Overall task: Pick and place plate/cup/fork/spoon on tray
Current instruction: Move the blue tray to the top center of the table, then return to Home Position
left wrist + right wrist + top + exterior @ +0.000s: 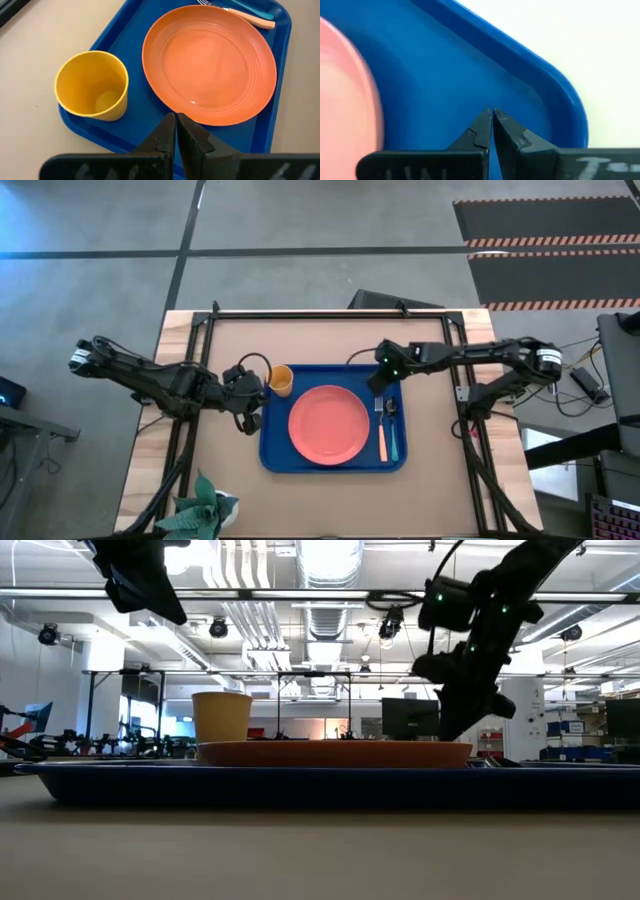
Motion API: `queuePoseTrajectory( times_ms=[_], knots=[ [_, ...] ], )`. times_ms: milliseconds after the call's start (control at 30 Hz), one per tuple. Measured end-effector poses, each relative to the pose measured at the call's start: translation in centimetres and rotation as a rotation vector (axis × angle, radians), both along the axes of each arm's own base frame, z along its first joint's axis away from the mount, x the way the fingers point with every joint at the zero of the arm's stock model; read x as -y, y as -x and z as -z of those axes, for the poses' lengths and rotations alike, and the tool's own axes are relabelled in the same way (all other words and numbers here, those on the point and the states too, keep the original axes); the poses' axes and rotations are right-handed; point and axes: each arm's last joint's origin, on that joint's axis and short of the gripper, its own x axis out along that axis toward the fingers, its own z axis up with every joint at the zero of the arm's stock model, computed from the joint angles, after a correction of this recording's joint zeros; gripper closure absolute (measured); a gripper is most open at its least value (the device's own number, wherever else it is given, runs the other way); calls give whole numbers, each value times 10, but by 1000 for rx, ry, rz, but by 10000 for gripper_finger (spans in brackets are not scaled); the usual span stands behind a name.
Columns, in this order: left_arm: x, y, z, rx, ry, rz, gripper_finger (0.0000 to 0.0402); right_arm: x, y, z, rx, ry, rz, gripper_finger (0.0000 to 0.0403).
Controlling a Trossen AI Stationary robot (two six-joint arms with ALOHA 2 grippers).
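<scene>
**A:** Both sets of jaws are pinched tight with nothing in them, as far as we see. High view: left gripper sits at the tray's left edge, just beside the cup; right gripper hangs over the tray's far right corner.

**B:** And the load?

**A:** We count all four on the tray: plate in the middle, cup in the far left corner, fork and spoon side by side along the right. We'd call placing done; only pulling the arms back is left.

**B:** Low view agrees?

**A:** Cup upright behind the plate, both on the tray. Cutlery too flat to make out there.

**B:** Wrists?

**A:** Left wrist: fingers meet, empty, above the tray between cup and plate; fork and spoon lie beyond the plate. Right wrist: fingers together over bare tray near its rim, plate off to one side.

**B:** Obstacles?

**A:** Plant at the table's near left edge, well apart from the tray. Nothing in the way that we can see.
</scene>
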Motion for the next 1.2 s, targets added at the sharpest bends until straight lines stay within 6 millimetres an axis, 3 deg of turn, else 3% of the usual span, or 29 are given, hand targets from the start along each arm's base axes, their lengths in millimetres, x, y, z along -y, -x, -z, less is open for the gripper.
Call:
queuePoseTrajectory(
  times_ms=[500,967,1200],
  knots=[
    [0,0,0,0,2,-1,402,17,-4,36,-135,-46,-31,394],
    [0,0,0,0,4,-3,402,35,4,34,-146,-8,14,394],
    [0,1,-1,-8,-23,25,402,33,-9,19,-70,20,-4,394]
  ],
)
